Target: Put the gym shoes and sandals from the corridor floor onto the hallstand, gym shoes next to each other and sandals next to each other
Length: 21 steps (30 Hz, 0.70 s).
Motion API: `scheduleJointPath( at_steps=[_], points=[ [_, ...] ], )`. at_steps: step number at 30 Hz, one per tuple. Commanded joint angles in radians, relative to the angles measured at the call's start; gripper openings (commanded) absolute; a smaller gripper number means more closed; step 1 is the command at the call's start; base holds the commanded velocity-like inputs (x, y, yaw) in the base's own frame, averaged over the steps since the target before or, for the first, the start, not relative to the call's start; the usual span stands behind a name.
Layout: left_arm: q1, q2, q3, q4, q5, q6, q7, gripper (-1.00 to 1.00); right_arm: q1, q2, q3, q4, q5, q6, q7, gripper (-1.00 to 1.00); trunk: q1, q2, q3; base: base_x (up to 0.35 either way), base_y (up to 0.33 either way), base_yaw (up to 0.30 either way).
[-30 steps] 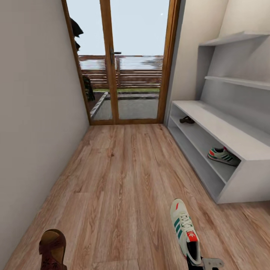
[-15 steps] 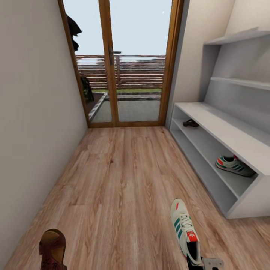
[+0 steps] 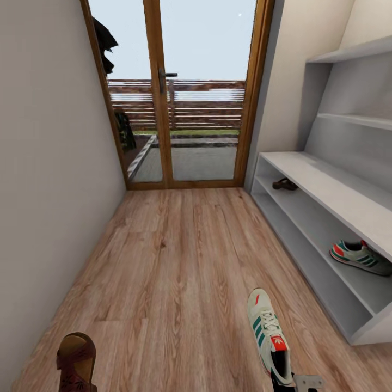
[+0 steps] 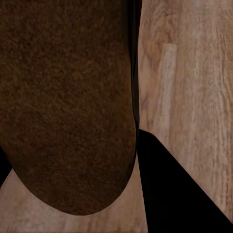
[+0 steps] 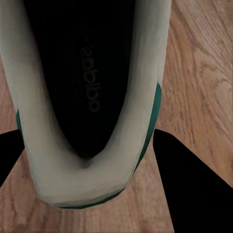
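Observation:
A cream gym shoe (image 3: pixel 267 332) with green stripes hangs over the corridor floor (image 3: pixel 179 256), heel toward me, and my right gripper (image 3: pixel 296 382) is shut on its heel. The right wrist view looks into that shoe's dark opening (image 5: pixel 92 97), a black finger (image 5: pixel 189 189) beside it. A brown sandal (image 3: pixel 76 362) is held low on the other side; the left wrist view shows its brown surface (image 4: pixel 68 107) against a dark finger (image 4: pixel 174 194). On the grey hallstand (image 3: pixel 326 188), the shelf under the bench top carries another gym shoe (image 3: pixel 359 256) and, at its far end, another sandal (image 3: pixel 285 184).
A wood-framed glass double door (image 3: pixel 174 98) closes the corridor's far end, with a fence and yard beyond. A plain wall (image 3: pixel 43 163) runs along the left. Two upper shelves (image 3: pixel 354 117) jut from the hallstand's back panel.
The whole picture has shifted, so the camera moved: the hallstand now sits further right and lower. Both held shoes keep their places in the picture.

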Motion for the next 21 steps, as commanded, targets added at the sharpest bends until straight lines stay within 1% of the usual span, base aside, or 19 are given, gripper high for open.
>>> scheduleJointPath(
  at_steps=[1, 13, 16, 21],
  points=[
    [-0.001, -0.001, 0.009, 0.0, -0.012, -0.002, -0.005, -1.0, -0.001, 0.001, -0.008, 0.0, 0.004, -0.004, 0.008, -1.0, 0.0, 0.0, -0.001, 0.339, 0.08, 0.0],
    [-0.001, -0.001, 0.008, 0.0, -0.012, -0.002, -0.005, -1.0, -0.001, 0.001, -0.008, 0.0, 0.004, -0.004, 0.008, -1.0, 0.0, 0.0, -0.001, 0.339, 0.08, -0.008],
    [-0.001, -0.001, 0.009, 0.0, -0.012, -0.002, -0.005, -1.0, -0.001, 0.001, -0.008, 0.001, 0.004, -0.004, 0.008, -1.0, 0.0, 0.0, -0.001, 0.339, 0.08, -0.161],
    [-0.001, -0.001, 0.009, 0.0, -0.012, -0.002, -0.005, -1.0, -0.001, 0.001, -0.008, 0.002, 0.004, -0.003, 0.008, -1.0, 0.0, 0.0, -0.001, 0.339, 0.08, -0.248]
  ],
)
